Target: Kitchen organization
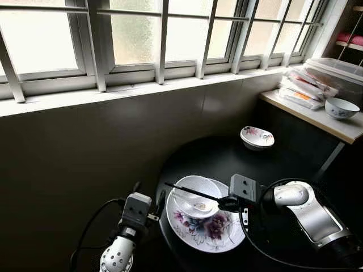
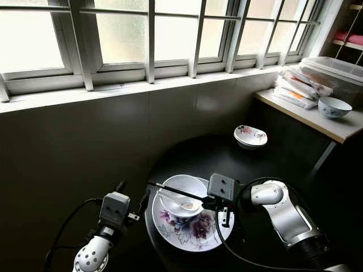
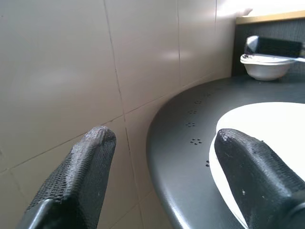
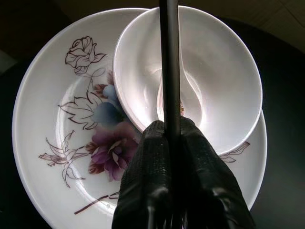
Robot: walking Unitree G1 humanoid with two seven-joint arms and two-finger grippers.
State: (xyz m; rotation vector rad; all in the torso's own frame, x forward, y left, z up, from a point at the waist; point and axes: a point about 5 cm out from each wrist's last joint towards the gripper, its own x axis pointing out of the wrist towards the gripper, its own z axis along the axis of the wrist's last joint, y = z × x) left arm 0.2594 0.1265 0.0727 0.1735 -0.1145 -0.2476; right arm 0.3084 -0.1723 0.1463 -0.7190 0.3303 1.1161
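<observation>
- Our right gripper (image 4: 172, 131) is clamped on a thin black stick (image 1: 191, 191), held level over the white bowl (image 4: 224, 86).
- That bowl holds a white spoon (image 4: 190, 102) and sits on the flowered plate (image 1: 212, 232), toward the plate's window side.
- The plate lies at the near edge of the round black table (image 1: 227, 156), close to its left rim.
- Our left gripper (image 3: 157, 157) hangs with fingers apart at that rim, one finger beside the tiled wall (image 3: 95, 71), the other over the plate's edge.
- A small flowered dish (image 1: 257, 137) sits at the table's far side; bare tabletop lies between it and the plate.
- A side shelf (image 1: 317, 116) to the right carries another bowl (image 1: 341, 107).
</observation>
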